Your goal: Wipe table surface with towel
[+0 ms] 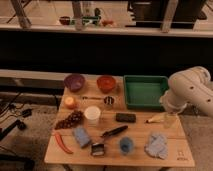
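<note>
towel (157, 145) crumpled on near-right of tabletop (137, 131), right of blue cup (126, 145) | claw (170, 119) released, empty, above tabletop by green tray (145, 93) | soft, light, floppy; likely best to pinch a raised fold mid-cloth

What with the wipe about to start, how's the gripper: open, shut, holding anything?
Gripper: open, holding nothing, hanging over the right side of the table, just behind the towel, which lies crumpled.
</note>
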Controlling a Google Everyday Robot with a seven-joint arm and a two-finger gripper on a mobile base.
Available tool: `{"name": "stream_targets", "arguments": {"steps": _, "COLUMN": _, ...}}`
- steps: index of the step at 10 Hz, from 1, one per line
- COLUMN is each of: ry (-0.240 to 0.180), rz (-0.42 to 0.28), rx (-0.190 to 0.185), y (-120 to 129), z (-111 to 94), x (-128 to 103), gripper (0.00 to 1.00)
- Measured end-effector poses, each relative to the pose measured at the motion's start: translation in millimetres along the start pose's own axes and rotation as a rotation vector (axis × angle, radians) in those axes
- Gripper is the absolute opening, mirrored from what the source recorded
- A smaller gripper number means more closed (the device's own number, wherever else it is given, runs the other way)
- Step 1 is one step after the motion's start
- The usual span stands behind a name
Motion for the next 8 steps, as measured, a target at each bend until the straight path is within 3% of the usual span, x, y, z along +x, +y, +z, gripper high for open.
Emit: {"name": "stream_targets", "arguments": {"steps": 8, "ry": -0.008, "rz": 0.020, "rx": -0.001, "y": -0.3, "z": 0.9, "x": 5.9, "gripper": 0.80}}
